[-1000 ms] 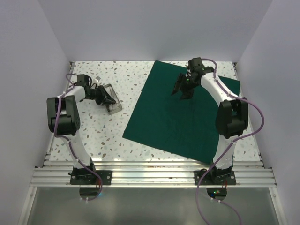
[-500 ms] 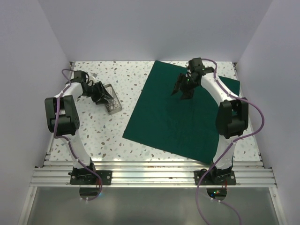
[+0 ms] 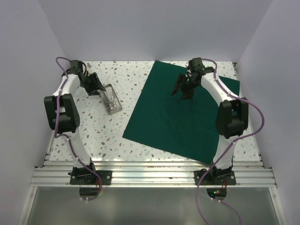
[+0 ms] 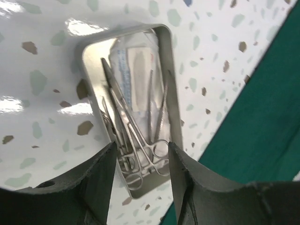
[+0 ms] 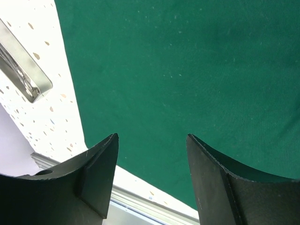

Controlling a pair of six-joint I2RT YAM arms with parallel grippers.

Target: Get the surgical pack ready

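Surgical pack: I see the dark green drape spread flat as one big sheet, askew on the right-centre of the table.
Handling: I judge it light, soft and limp. It should sag and crease when lifted, and it is not fragile.
Where to grip: I'd pinch a corner or a free edge, since the flat middle gives the fingers nothing to bite.
Pack and right jaws: the right gripper hangs over the sheet's far part, with cloth directly below the gap. I see no contact.
Right jaws: well apart, holding nothing.
Pack and left jaws: the cloth edge lies off to one side of the left gripper, clear of it.
Left jaws: parted and empty, above the metal tray of instruments, which sits near the pack without touching it.
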